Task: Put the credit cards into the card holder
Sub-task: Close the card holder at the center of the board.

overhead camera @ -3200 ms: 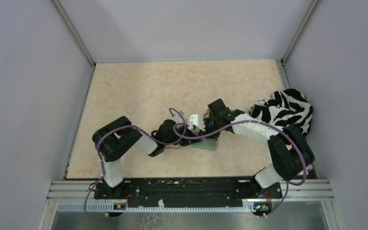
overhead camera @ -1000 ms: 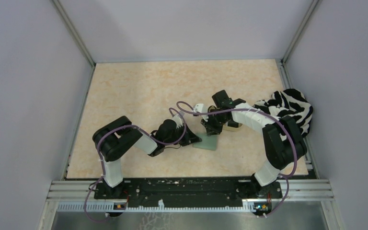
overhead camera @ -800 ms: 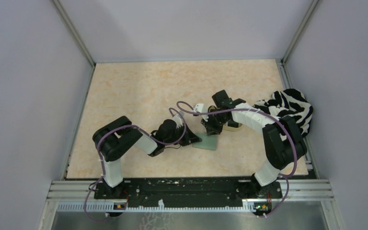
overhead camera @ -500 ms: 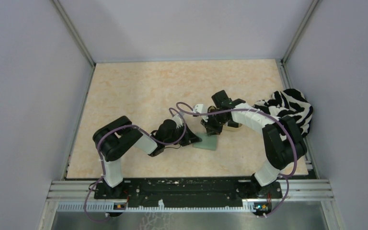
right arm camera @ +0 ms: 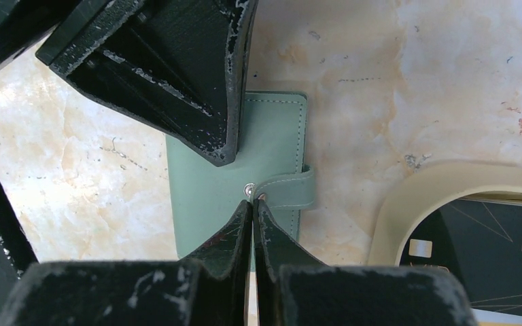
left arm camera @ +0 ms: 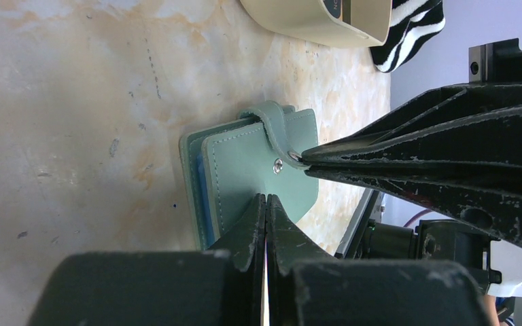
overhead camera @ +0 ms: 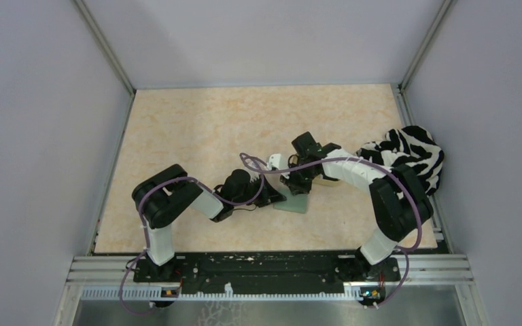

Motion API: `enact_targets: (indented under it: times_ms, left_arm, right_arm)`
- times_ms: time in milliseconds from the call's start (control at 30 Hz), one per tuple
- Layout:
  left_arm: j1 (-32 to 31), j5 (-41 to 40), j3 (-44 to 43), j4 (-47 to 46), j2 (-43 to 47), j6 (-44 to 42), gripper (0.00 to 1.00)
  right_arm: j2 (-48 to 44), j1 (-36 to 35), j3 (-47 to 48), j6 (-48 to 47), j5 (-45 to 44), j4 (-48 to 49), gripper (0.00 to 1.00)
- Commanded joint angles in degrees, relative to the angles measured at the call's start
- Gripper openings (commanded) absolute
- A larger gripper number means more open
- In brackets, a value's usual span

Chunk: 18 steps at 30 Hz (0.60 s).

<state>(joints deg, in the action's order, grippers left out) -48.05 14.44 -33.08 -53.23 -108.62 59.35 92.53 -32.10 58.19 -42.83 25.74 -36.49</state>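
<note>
The card holder [overhead camera: 292,203] is lying folded shut near the middle of the counter [overhead camera: 197,122]. The left tool [left arm camera: 266,200] is resting closed on its cover. The right tool [right arm camera: 252,204], also closed, is touching the snap strap [right arm camera: 285,192]. A black credit card [right arm camera: 496,238] is lying in the tan tray [right arm camera: 408,197] alongside.

Table [overhead camera: 211,129]: beige marbled top, lightly scuffed.
Cloth [overhead camera: 408,156]: black-and-white zebra stripes, bunched against the right edge at mid-depth.
Tray [right arm camera: 408,197]: tan with rounded corners, on the table just left of the cloth.
Walls [overhead camera: 41,102]: pale grey panels at left, far and right.
</note>
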Motion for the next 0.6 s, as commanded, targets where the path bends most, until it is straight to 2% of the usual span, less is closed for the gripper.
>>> enact_targets:
  times_ms: [0,567]
  left_arm:
    - [0.15,-0.30,0.63,1.55,-2.11,-0.48,0.00]
    - [0.14,0.05,0.92,0.26,-2.63,-0.16,0.00]
  right_arm:
    - [1.17,-1.67,0.52,-1.50,-1.47,0.11,0.00]
    - [0.82,-4.09,-0.09,-3.30,-6.00,0.06,0.00]
